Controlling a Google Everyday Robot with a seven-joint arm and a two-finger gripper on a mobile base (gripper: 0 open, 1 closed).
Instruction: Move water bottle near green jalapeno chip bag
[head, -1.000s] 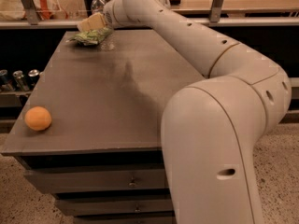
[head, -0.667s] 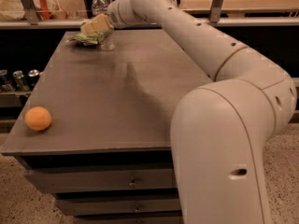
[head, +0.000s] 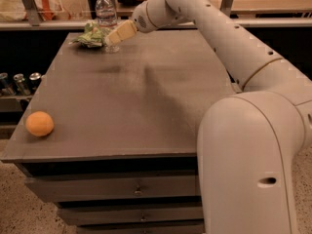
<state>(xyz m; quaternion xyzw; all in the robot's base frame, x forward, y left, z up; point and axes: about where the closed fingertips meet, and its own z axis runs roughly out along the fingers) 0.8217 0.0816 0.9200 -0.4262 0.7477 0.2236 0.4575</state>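
Sitting at the far end of the desk (head: 161, 106), the water bottle (head: 106, 13) stands upright right behind the pincer (head: 117, 34), whose tan tip overlaps the bottle's lower part. It's open, not gripping, honestly. The bottle's clear and ribbed, with a white cap and white label. The green jalapeno chip bag (head: 89, 34) lies crumpled just beside it, on the side away from the arm. The desk has a gray top over drawers, with an orange (head: 39, 124) near its front corner and metal cans (head: 19, 81) lower down beside it.

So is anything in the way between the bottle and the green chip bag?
Nothing visible. The water bottle stands beside the green chip bag, with the gripper at the bottle's base. The orange fruit lies far away.
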